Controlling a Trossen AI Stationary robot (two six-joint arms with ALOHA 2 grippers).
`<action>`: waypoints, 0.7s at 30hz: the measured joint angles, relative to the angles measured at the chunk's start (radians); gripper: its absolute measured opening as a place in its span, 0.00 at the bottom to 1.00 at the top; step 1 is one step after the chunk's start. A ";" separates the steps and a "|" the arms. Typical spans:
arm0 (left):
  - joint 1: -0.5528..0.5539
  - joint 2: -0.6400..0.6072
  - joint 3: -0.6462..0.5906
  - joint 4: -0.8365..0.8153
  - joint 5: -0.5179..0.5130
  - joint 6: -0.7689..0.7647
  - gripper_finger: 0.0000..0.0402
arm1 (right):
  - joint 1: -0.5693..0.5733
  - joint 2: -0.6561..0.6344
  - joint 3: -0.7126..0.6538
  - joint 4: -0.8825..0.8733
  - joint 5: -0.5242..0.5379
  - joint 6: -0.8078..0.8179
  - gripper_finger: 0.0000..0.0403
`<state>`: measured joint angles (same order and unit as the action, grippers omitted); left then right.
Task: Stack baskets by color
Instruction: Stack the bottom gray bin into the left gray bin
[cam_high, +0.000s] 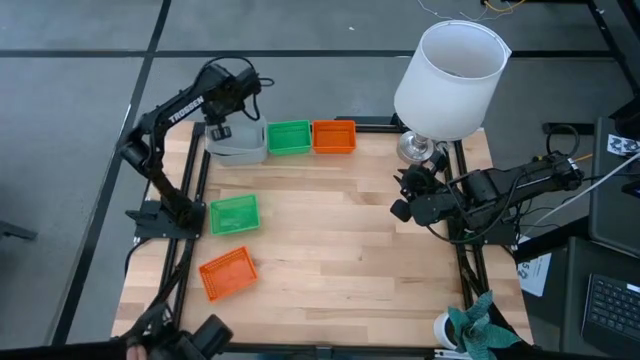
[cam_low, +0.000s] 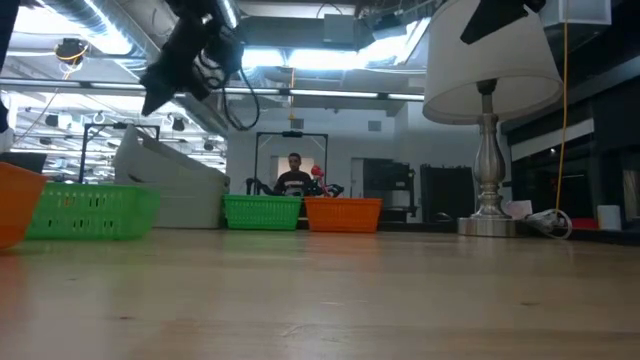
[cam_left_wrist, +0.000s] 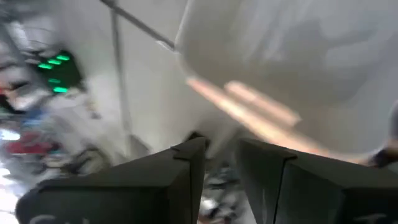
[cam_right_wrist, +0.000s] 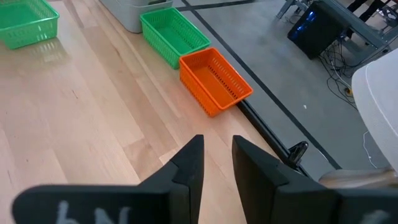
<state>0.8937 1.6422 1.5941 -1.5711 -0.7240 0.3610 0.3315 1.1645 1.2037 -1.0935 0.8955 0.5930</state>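
Left gripper (cam_high: 217, 128) hangs above the grey-blue basket stack (cam_high: 238, 146) at the far-left corner, fingers slightly apart, pinching nothing. Right gripper (cam_high: 405, 200) idles near the lamp base (cam_high: 415, 148), fingers slightly apart, nothing between them. A loose green basket (cam_high: 234, 214) lies toward the near edge from the left gripper, long axis across the table. An orange basket (cam_high: 227, 273) sits nearer still. Left arm is clearly closer to both.

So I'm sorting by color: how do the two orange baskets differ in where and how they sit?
The orange basket at the back sits square to the table edge, touching or nearly touching a green basket. The orange basket at the front left lies turned at an angle and stands alone. Both are upright, open side up, each single, unstacked, the same shape.
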 joint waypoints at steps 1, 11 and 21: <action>0.006 0.003 -0.013 0.001 0.008 -0.030 0.21 | 0.000 0.000 0.000 0.000 0.000 0.000 0.21; 0.046 0.003 -0.178 0.005 -0.049 -0.071 0.21 | 0.000 0.000 0.000 0.000 -0.008 0.000 0.21; 0.046 -0.001 -0.228 0.122 -0.003 -0.063 0.21 | 0.000 0.000 0.000 0.000 -0.008 0.000 0.21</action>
<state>0.9395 1.6409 1.3664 -1.4495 -0.7266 0.2981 0.3316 1.1648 1.2041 -1.0939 0.8873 0.5926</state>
